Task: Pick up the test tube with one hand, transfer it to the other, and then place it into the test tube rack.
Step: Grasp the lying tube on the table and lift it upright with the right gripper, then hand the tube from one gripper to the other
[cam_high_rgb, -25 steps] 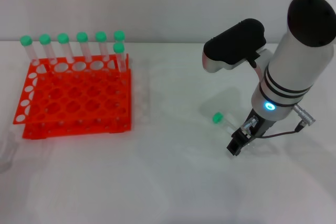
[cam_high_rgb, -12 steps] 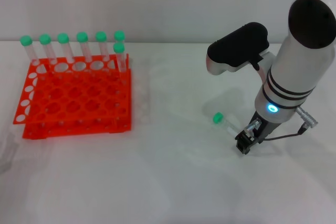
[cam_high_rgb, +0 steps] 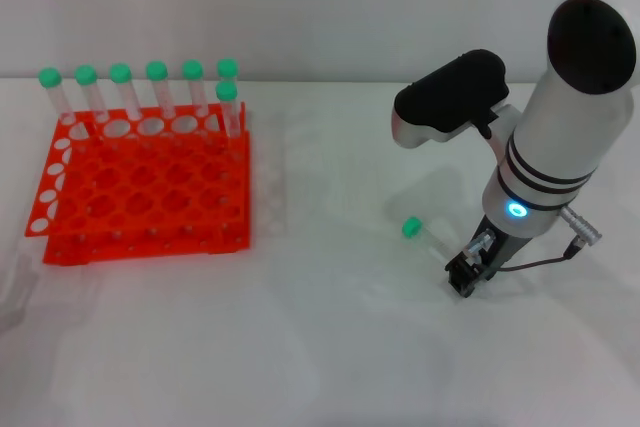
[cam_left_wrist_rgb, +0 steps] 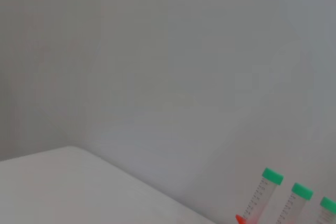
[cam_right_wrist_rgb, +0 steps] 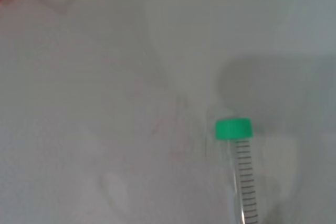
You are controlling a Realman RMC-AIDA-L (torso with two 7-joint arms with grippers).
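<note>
A clear test tube (cam_high_rgb: 428,238) with a green cap lies flat on the white table, right of centre. It also shows in the right wrist view (cam_right_wrist_rgb: 242,182), cap pointing away from the camera. My right gripper (cam_high_rgb: 462,275) is low over the table at the tube's tapered end, on a thick white arm with a glowing ring. The orange-red rack (cam_high_rgb: 140,192) stands at the left with several green-capped tubes (cam_high_rgb: 156,87) upright along its back rows. The left gripper is out of view.
The left wrist view shows the wall, a bare stretch of table, three upright tubes (cam_left_wrist_rgb: 265,195) and a sliver of the rack (cam_left_wrist_rgb: 240,219). The right arm's black wrist camera hangs above the table behind the lying tube.
My right gripper has shifted a little right and toward the tube's tip. The tube's cap has moved slightly left and down.
</note>
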